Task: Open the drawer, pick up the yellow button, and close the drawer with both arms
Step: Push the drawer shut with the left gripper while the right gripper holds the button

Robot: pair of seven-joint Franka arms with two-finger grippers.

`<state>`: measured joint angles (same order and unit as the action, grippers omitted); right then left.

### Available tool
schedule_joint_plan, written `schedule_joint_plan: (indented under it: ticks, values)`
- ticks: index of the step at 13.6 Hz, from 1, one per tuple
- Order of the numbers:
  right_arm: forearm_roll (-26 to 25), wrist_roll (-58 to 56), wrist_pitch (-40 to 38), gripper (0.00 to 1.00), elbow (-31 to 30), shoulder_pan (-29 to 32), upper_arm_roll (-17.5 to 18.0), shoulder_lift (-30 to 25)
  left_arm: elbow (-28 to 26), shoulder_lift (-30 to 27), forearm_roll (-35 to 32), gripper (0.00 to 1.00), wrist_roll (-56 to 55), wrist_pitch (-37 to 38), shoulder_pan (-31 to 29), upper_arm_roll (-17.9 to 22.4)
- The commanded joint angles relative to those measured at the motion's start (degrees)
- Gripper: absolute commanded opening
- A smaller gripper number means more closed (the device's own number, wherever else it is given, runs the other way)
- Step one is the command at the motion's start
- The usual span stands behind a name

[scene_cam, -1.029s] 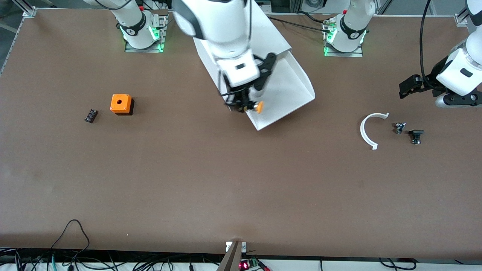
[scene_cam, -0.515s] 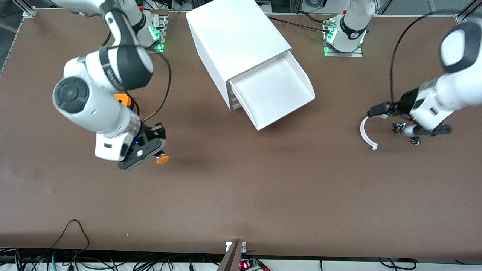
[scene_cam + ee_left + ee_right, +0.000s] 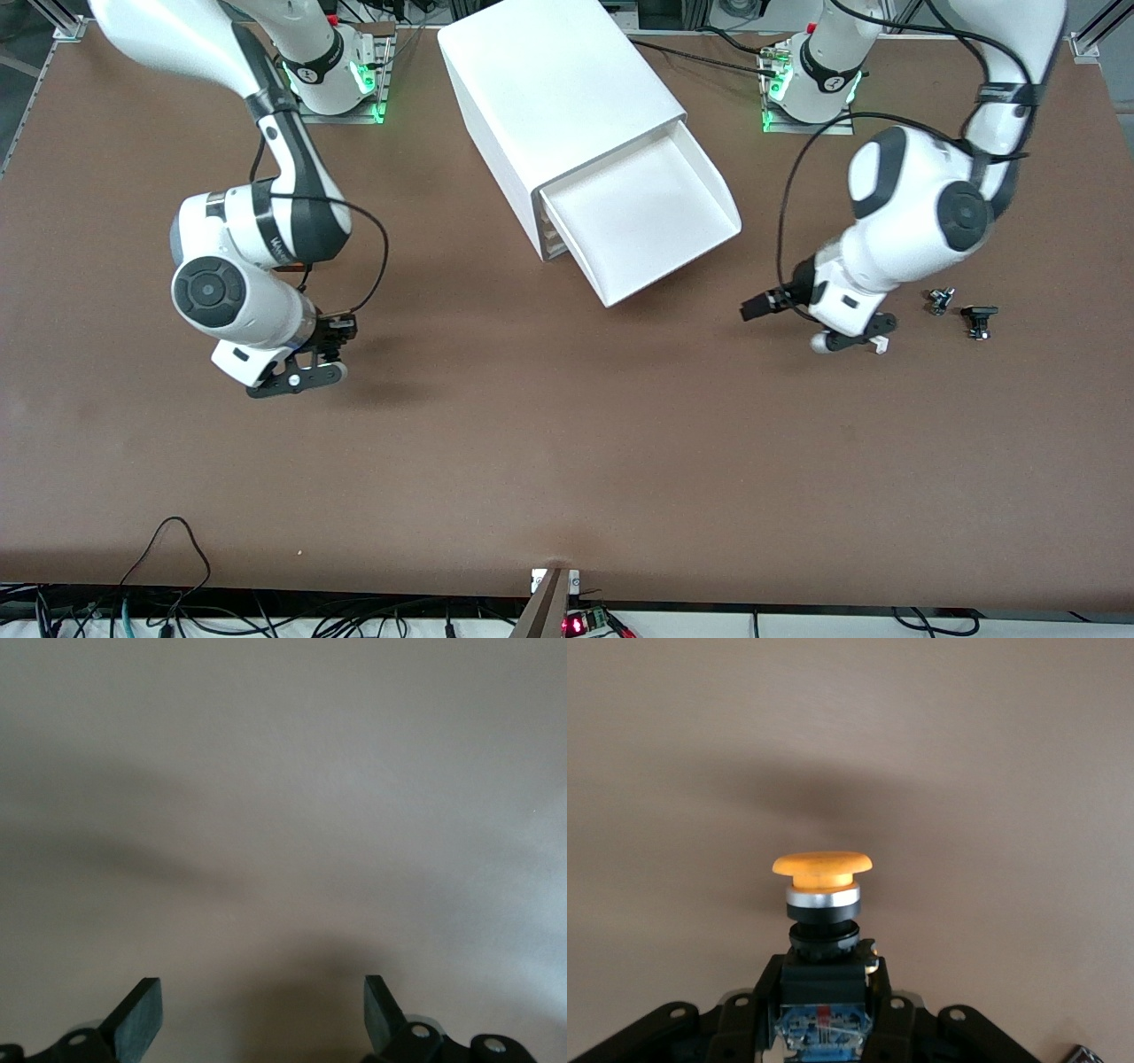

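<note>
The uppermost drawer [image 3: 642,217] stands pulled out of the white cabinet [image 3: 549,80], and its tray shows nothing inside. My right gripper [image 3: 301,377] hangs over bare table toward the right arm's end. In the right wrist view it [image 3: 824,988] is shut on the black body of the button [image 3: 823,866], whose orange cap points at the table. The button is hidden in the front view. My left gripper [image 3: 846,338] is over the table between the drawer and the small parts. It [image 3: 261,1014] is open and empty over bare table.
Two small dark parts [image 3: 939,299] [image 3: 978,319] lie toward the left arm's end. One end of a white curved piece [image 3: 880,346] shows under the left gripper. The right arm covers the orange cube and the small black part. Cables run along the table edge nearest the front camera.
The right gripper carried the button from the open drawer out over the table toward its own end. The left arm swung in from the table's end to over the white curved piece.
</note>
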<state>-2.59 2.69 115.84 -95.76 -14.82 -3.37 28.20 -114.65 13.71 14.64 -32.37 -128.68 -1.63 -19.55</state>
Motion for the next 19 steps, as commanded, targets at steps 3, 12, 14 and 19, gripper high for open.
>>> schedule_joint_plan:
  ticks: [3,12,14,19]
  values:
    - [-0.9,-0.4,13.5,0.31,-12.6,3.7,0.7,-1.7,-4.5,-4.0,0.1,1.00,-14.6,-1.8,2.8,-4.7]
    - [-0.8,-7.2,30.8,0.70,-22.9,6.7,0.7,-1.0,-11.0,-7.4,-3.0,1.00,-31.2,-1.9,4.3,-18.6]
    - [-0.6,-6.5,25.6,1.00,-19.7,6.7,1.0,-1.7,-11.7,-7.5,-3.0,1.00,-33.3,-1.9,4.3,-21.4]
    - [0.4,-1.9,6.2,1.00,-7.0,6.6,1.5,-3.4,-12.3,-8.4,-3.0,1.00,-36.9,-1.4,4.3,-26.4]
